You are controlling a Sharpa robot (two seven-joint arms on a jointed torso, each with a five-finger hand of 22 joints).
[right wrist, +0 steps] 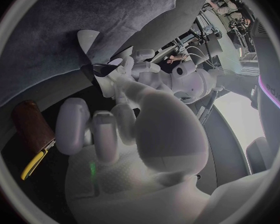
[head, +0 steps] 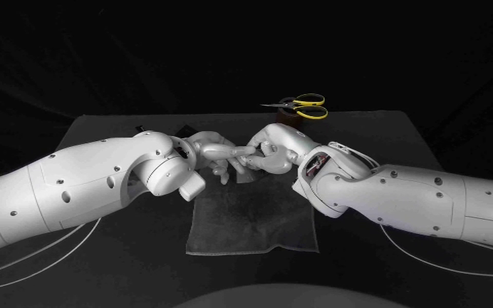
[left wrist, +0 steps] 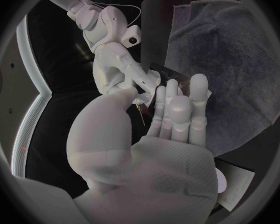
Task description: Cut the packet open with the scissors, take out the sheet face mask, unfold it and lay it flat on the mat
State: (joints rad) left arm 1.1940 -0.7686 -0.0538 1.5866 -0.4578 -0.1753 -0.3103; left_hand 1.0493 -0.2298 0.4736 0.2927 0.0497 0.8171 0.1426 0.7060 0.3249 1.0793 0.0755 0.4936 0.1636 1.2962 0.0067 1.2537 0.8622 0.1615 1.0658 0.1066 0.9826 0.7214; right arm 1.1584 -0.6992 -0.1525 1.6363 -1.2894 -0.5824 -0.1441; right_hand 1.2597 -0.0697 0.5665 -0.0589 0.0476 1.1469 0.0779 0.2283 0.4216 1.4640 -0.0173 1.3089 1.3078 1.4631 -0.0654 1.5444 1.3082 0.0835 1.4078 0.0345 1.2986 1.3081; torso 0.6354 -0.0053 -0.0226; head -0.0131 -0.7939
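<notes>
Both hands meet over the far end of the grey mat [head: 251, 222]. Between them is the small dark packet [left wrist: 168, 76], raised above the mat [left wrist: 239, 59]. My right hand [head: 272, 152] grips the packet from one side. My left hand [head: 218, 152] pinches it from the other, thumb set against straight fingers [left wrist: 177, 109]. A pale flap [right wrist: 85, 41] sticks out beside the dark packet [right wrist: 93, 70]; I cannot tell whether it is the mask or the packet's lining. The yellow-handled scissors [head: 304, 105] stand in a brown holder [right wrist: 31, 124] at the table's far edge, clear of both hands.
The mat [right wrist: 65, 30] lies flat in the middle of the black table [head: 390, 137]. A pale flat piece [left wrist: 236, 184] lies on the table beside the mat. Thin white cables [head: 432, 262] trail from both arms.
</notes>
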